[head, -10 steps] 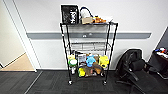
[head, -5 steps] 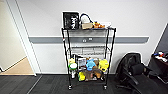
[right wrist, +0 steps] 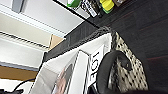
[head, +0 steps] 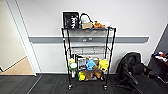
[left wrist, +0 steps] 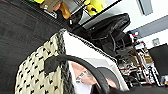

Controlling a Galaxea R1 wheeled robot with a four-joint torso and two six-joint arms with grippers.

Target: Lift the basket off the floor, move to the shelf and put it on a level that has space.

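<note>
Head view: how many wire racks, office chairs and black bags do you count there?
Wire shelf: 1
Black office chair: 1
Black bag on the shelf's top tier: 1
Total: 3

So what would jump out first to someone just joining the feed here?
The black wire shelf stands against the white wall straight ahead, its lower tiers packed with bright yellow, blue and green items, a black bag on top. Close under both wrist cameras sits the basket, cream mesh with a dark handle. A black office chair stands right of the shelf.
</note>
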